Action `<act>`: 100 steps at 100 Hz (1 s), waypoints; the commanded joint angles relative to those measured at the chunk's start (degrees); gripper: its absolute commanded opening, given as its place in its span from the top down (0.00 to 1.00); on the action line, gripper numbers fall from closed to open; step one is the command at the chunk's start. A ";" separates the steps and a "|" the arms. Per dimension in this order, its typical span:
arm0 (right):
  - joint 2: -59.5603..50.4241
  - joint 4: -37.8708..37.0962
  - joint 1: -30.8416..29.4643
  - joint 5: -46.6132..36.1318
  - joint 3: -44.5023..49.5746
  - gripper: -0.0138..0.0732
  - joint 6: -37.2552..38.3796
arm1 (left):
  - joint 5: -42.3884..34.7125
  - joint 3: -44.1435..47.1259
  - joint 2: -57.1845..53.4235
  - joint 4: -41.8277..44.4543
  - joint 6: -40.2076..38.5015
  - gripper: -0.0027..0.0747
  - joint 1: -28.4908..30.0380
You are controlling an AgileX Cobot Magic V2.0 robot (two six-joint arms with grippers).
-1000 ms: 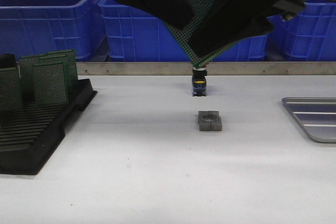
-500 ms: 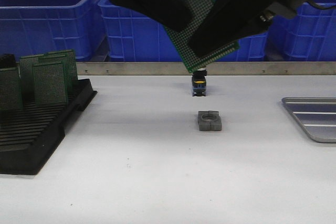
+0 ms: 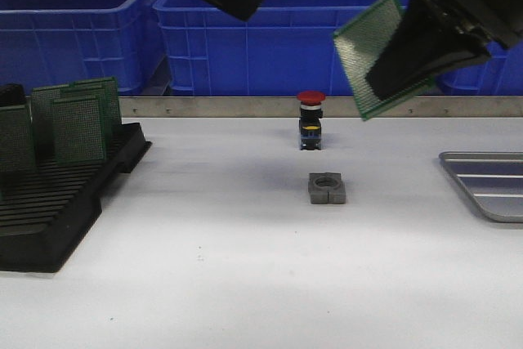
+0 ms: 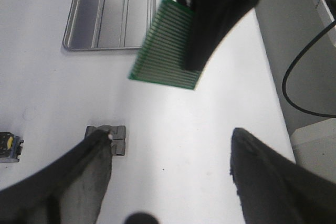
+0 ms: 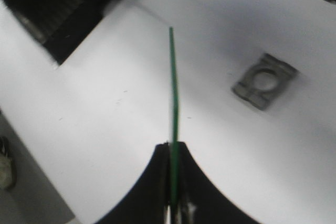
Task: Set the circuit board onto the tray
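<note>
A green circuit board (image 3: pixel 368 51) hangs tilted high over the table's right half, with my right gripper (image 3: pixel 380 86) shut on it. The right wrist view shows the board (image 5: pixel 173 87) edge-on, clamped between the two black fingertips of the right gripper (image 5: pixel 174 148). The silver-grey ridged tray (image 3: pixel 490 190) lies at the table's right edge, lower than the board and to its right. From the left wrist, the board (image 4: pixel 165 59) hangs just short of the tray (image 4: pixel 113 11). My left gripper (image 4: pixel 170 135) is open and holds nothing, high at the upper left (image 3: pixel 245 4).
A black slotted rack (image 3: pixel 57 202) with several upright green boards stands at the left. A red-capped push button (image 3: pixel 310 120) and a grey metal block (image 3: pixel 327 188) sit mid-table. Blue bins (image 3: pixel 270 38) line the back behind a metal rail.
The left gripper has let go of the board and drawn back to the left. The right gripper has carried the board to the right, toward the tray.
</note>
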 commanded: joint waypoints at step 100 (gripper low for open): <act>15.30 -5.45 -20.32 -10.00 -9.55 0.19 3.35 | 1.66 -2.04 -3.02 0.78 -0.56 0.37 0.14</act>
